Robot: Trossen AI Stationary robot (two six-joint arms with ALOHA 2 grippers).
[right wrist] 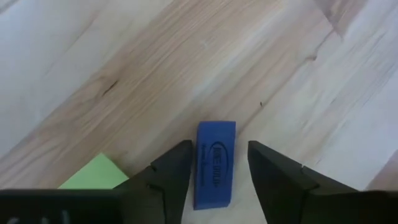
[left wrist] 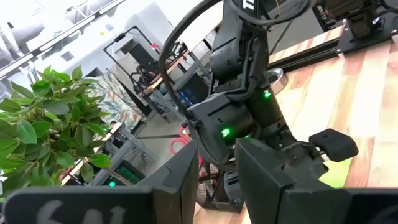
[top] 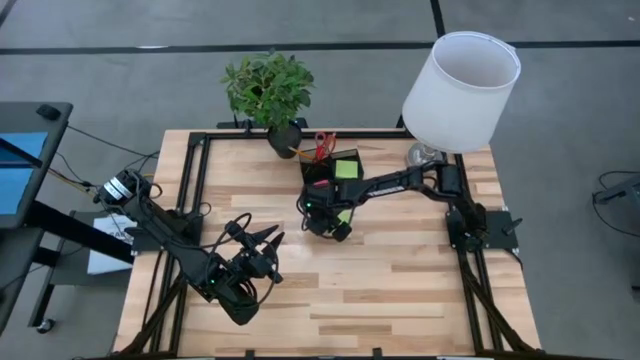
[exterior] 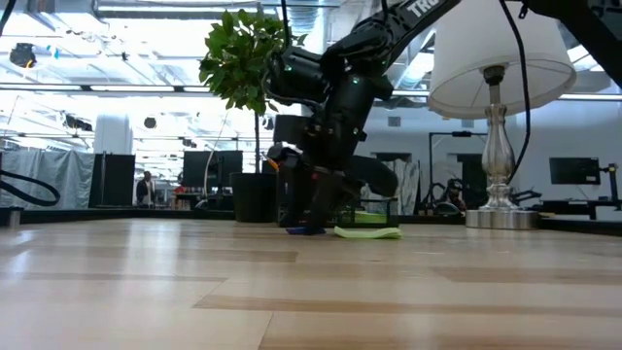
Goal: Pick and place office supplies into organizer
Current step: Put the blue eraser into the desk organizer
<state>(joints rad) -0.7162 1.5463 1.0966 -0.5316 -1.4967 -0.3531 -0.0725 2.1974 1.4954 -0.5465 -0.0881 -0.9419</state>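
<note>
Flanking blue eraser, right fingers, sticky-note pad beside

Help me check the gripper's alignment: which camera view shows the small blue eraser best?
The right wrist view: the blue eraser lies flat on the wooden table, between the right gripper's open fingers, its printing visible. In the low view it is only a dark sliver under that gripper. The high and left wrist views hide it.
</note>
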